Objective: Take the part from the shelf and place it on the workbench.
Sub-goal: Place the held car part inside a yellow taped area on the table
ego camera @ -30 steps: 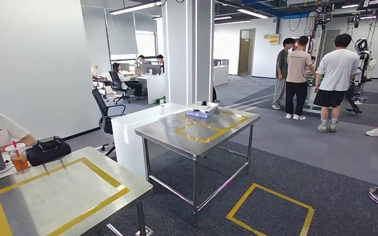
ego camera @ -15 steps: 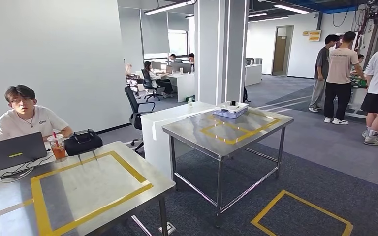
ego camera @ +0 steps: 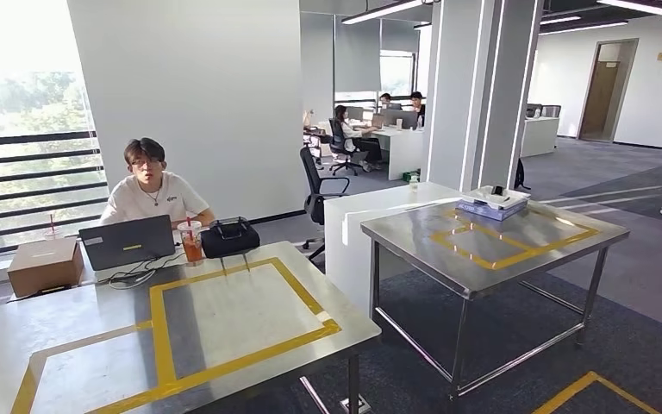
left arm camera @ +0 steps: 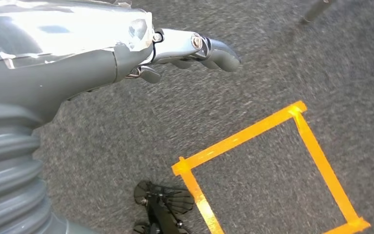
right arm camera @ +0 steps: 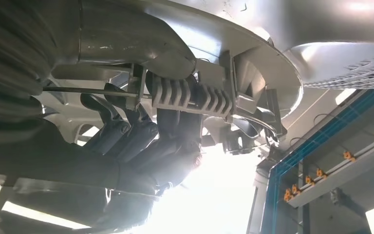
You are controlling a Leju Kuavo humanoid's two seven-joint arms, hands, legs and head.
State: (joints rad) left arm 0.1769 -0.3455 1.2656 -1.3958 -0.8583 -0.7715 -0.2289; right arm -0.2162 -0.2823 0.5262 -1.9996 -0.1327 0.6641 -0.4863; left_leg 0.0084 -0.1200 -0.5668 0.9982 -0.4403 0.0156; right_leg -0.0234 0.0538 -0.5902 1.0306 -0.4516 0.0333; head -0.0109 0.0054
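Seen from below against the ceiling, a large silver pressed-metal part [right arm camera: 214, 34] is gripped by my right hand [right arm camera: 131, 141], its dark fingers curled up around a ribbed grey piece of the part. My left hand [left arm camera: 195, 48] hangs over grey carpet with fingers loosely bent and nothing in them. The steel workbench [ego camera: 224, 319] with a yellow tape rectangle stands right in front of me in the head view, low and left of centre.
A seated person [ego camera: 151, 185] works at a laptop [ego camera: 128, 241] on the bench's far edge, beside a drink cup [ego camera: 191, 243], black bag [ego camera: 229, 236] and cardboard box [ego camera: 45, 266]. A second steel table [ego camera: 560, 233] carrying flat boxes [ego camera: 493, 203] stands right. A yellow floor square [left arm camera: 272, 161] lies below.
The camera has swung left, so the whole scene slid right. The near workbench now sits closer to the centre, and the window at left has come into view.
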